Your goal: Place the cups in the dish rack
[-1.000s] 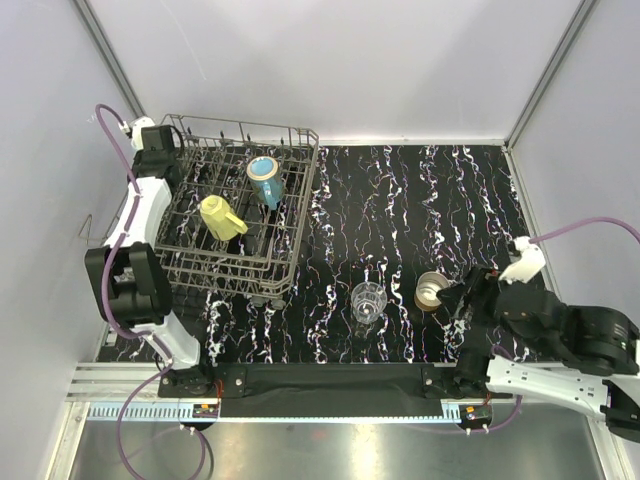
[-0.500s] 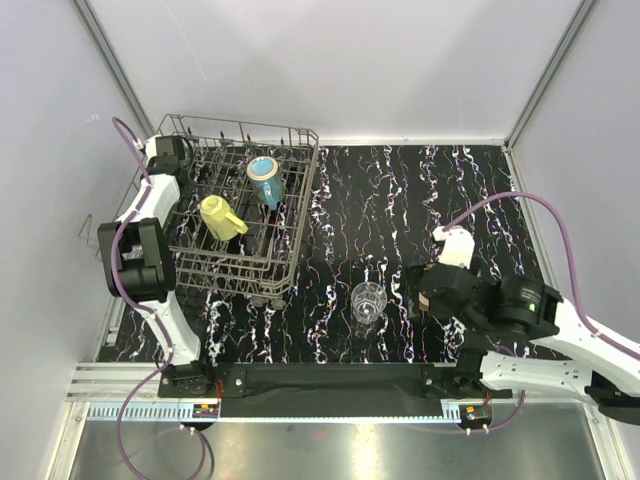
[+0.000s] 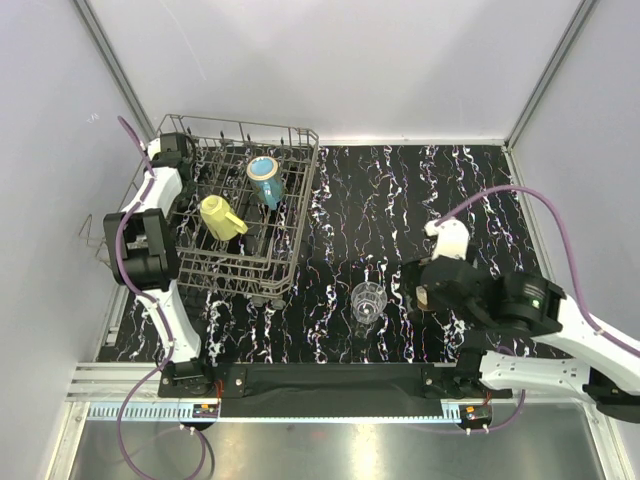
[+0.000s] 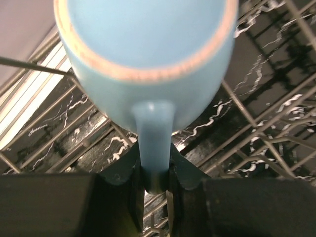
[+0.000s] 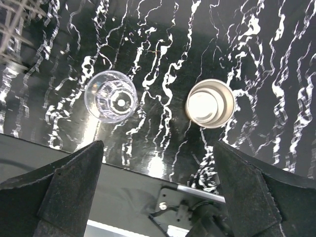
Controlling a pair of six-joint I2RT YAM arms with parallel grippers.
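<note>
The wire dish rack (image 3: 290,240) stands at the table's left. A blue mug with a cream rim (image 3: 263,180) and a yellow mug (image 3: 221,216) rest in it. My left gripper (image 3: 172,150) is at the rack's far left corner. In the left wrist view it (image 4: 155,173) is shut on the handle of a light-blue mug (image 4: 148,49) held over the rack wires. The clear glass tumbler (image 3: 367,303) (image 5: 109,95) and the shiny metal cup (image 5: 210,102) stand upright on the table. My right gripper (image 3: 418,295) (image 5: 158,168) is open and empty, above the metal cup, which is mostly hidden under it in the top view.
The black marbled mat (image 3: 420,200) covers the table right of the rack. A black bar (image 3: 320,378) runs along the near edge between the arm bases. White walls close in the back and sides.
My right arm has swung left over the metal cup. My left gripper has moved down at the rack's far left corner.
</note>
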